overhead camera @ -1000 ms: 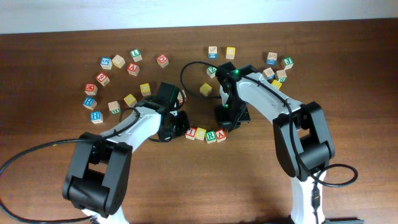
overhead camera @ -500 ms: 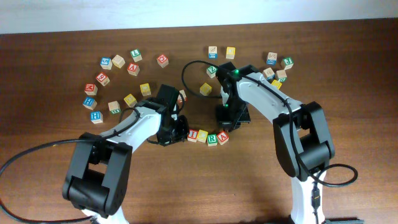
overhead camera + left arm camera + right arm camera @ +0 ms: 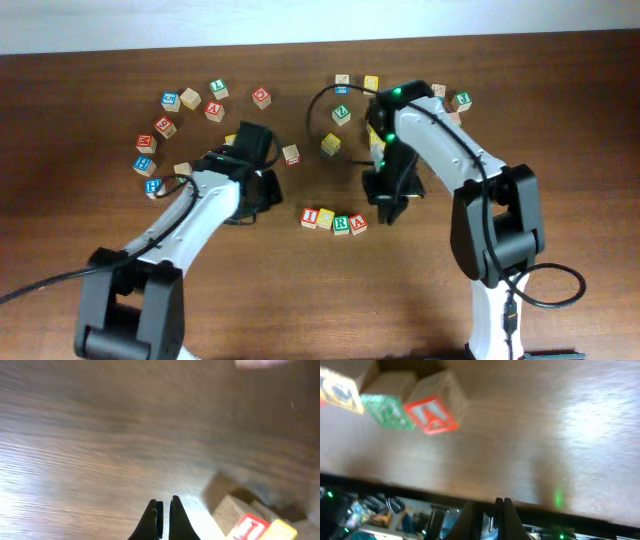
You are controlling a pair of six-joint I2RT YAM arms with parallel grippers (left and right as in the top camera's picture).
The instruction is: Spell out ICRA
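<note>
Four wooden cubes stand in a row near the table's middle: the red I cube, the yellow cube, the green R cube and the red A cube. My left gripper hangs a short way left of the row, shut and holding nothing. In the left wrist view its gripper is over bare wood, with the I cube at the lower right. My right gripper, just right of the A cube, is shut and holds nothing. Blurred in the right wrist view beyond its gripper are the A cube and the R cube.
Loose letter cubes lie in an arc at the back left and a cluster at the back right. A yellow cube and another cube sit behind the row. A black cable loops near the right arm.
Both arms have drawn away from the row, the left one to the left and back, the right one to the right. The four cubes stay lined up.
</note>
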